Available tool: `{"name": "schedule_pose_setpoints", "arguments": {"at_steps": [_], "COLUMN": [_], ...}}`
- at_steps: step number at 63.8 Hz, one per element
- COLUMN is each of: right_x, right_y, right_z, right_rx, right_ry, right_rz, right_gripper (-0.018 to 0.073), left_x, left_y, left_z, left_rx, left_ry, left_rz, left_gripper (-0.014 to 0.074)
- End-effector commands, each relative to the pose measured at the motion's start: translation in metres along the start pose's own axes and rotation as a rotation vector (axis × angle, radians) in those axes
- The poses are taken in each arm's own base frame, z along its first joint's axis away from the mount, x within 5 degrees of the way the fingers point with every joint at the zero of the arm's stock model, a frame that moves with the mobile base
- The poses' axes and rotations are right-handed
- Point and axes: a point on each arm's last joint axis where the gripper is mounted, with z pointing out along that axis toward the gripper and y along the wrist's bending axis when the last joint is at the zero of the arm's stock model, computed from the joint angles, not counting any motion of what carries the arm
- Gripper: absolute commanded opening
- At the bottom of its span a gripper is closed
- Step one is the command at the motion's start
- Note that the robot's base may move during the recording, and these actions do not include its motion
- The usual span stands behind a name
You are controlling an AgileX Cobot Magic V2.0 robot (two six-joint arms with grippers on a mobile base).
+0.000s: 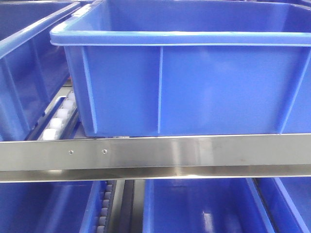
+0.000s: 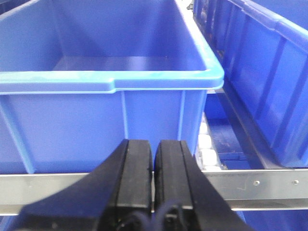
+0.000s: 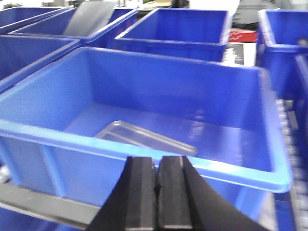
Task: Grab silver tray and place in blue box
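Item: silver tray [image 3: 147, 138], lower centre, lay inside blue box [image 3: 144, 139]. I judged withdrawing straight back best; right gripper [image 3: 157, 178] and left gripper [image 2: 154, 163] closed, empty.

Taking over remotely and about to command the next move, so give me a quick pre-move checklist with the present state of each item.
1. Silver tray inside the blue box: ok, it lies on the floor by the near wall.
2. Right pincer free of the tray: ok, jaws shut on nothing, outside the box.
3. Left pincer empty: ok, jaws shut, nothing between them.
4. Tray lying flat: cannot tell, the near rim hides part of it.
5. Crate before the left pincer empty: ok, floor bare.
6. Box seated behind the metal rail: ok.
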Motion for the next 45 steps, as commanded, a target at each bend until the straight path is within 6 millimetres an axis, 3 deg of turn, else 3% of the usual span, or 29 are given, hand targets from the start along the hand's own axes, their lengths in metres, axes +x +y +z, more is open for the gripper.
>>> {"name": "schedule_pose_setpoints", "arguments": {"at_steps": [1, 9, 21, 33, 45], "right_x": [-0.014, 0.004, 0.057, 0.103, 0.109], "right_y": [-0.001, -0.005, -0.014, -0.016, -0.017], "right_z": [-0.001, 0.003, 0.007, 0.01, 0.011], "right_rx": [0.04, 0.146, 0.265, 0.265, 0.273], "right_ry": [-0.107, -0.102, -0.213, -0.246, -0.165], "right_rz": [-0.028, -0.004, -0.014, -0.02, -0.009], "right_gripper": [0.0055, 0.0055, 0.0055, 0.0055, 0.0055], "left_x": [-0.01, -0.01, -0.01, -0.01, -0.01], "left_y": [0.001, 0.001, 0.001, 0.001, 0.001], "left_z": [-0.002, -0.002, -0.002, -0.002, -0.002], "left_rx": [-0.006, -0.006, -0.006, -0.006, -0.006], "left_ry": [-0.116, -0.116, -0.116, -0.116, -0.114], "left_rz": [-0.007, -0.007, -0.007, -0.007, -0.007], "left_gripper": [0.0008, 0.0008, 0.0008, 0.0008, 0.0008]}}
